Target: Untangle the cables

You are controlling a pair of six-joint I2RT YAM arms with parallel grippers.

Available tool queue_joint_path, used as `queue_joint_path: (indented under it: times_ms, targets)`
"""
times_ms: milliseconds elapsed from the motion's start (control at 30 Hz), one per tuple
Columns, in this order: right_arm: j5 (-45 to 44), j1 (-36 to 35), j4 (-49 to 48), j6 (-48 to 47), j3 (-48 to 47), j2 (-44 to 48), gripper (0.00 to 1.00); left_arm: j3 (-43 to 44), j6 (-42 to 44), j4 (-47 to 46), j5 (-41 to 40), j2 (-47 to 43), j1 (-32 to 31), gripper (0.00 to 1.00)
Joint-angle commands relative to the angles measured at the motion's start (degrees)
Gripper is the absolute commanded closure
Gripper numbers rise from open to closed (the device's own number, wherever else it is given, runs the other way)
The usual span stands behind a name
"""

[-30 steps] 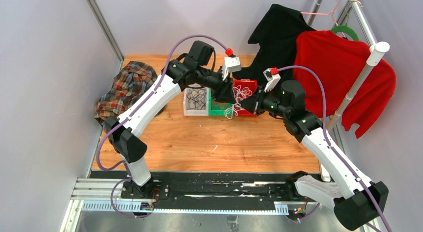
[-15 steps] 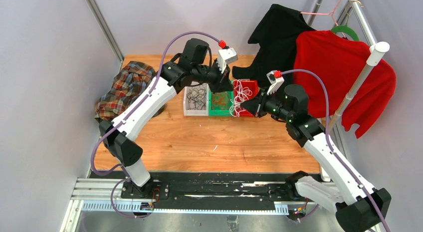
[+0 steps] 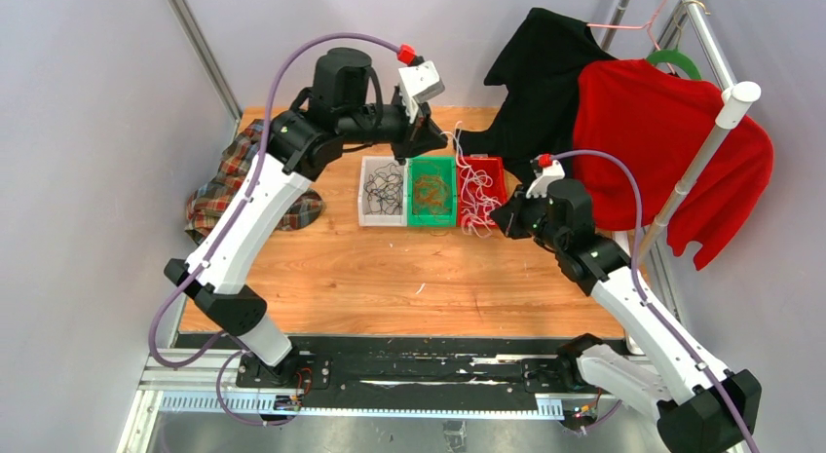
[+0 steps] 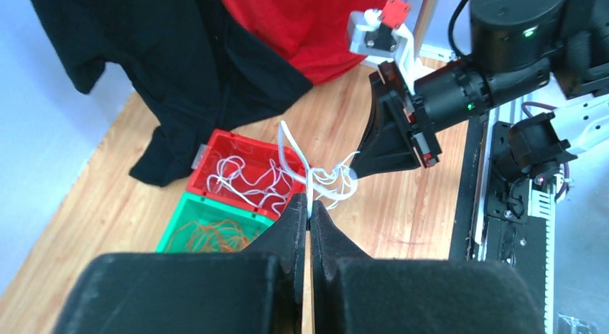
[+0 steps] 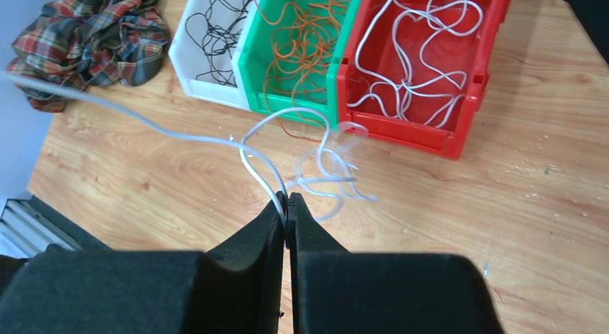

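Wood table (image 3: 390,278), grey walls. 2 shirts hang at the right: black shirt (image 3: 541,63), red shirt (image 3: 662,132). 1 plaid cloth (image 3: 244,170) lies at the table's left edge.

3 bins stand in a row, touching, at the far middle of the table:
- white bin (image 5: 208,93): black cables (image 5: 219,25), loose curls
- green bin (image 5: 287,108): orange cables (image 5: 305,39), loose curls
- red bin (image 5: 413,136): white cables (image 5: 424,61), a few loops, some trailing over the near wall

2 grippers, both closed tight on the same white cable (image 4: 309,187).

Left gripper (image 4: 310,208): raised above the far side of the bins, near the green/red border. Its jaws are pressed together with the strand pinched at the very tips.

Right gripper (image 5: 287,200): lower, just in front of the red bin over the table. Its jaws are also pinched shut on the strand at the tips.

The cable runs through the air between the 2 tips. A small knot of white loops hangs just beyond the right gripper's tips. From there 1 long strand goes up and away toward the left gripper. The knot hangs off the table, near the front of the green and red bins. I cannot tell whether it also links to the loops in the red bin.
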State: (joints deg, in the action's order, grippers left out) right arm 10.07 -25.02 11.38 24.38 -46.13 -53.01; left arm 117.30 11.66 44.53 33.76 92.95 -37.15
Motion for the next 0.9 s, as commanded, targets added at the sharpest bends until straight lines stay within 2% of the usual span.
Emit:
queue_joint_path:
  times_ms: [0, 267, 367, 500, 600, 733, 867]
  targets:
    - [-7.31, -0.57, 1.02, -0.22, 1.09, 1.52, 0.96, 2.57, 1.03, 0.58, -0.88, -2.28, 0.23, 0.99]
    - [-14.46, 0.59, 2.99, -1.66, -2.78, 0.08, 1.00, 4.13, 2.15, 0.57, -2.68, -1.15, 0.22, 1.00]
    - [-16.34, 1.18, 3.83, -2.71, -3.10, -1.28, 0.99, 7.72, 4.16, 0.59, -4.59, -1.19, 0.21, 1.00]
    - [-16.68, 1.32, 2.44, -2.23, -0.64, -2.36, 0.96, 12.62, 7.13, 0.49, -4.15, -1.82, 0.23, 1.00]
    - [-16.78, 1.37, -0.20, -1.57, 0.35, -2.98, 0.90, 14.77, 7.43, 0.47, -3.57, -1.12, 0.23, 1.00]
    - [-17.15, 1.45, -2.25, -1.30, -2.35, -5.15, 0.86, 15.02, 7.31, 0.34, -2.22, 1.02, 0.06, 1.00]
    - [-17.49, 1.46, -3.36, -2.54, -6.62, -7.79, 0.86, 15.16, 5.57, -2.62, -1.60, 3.87, -0.03, 1.00]
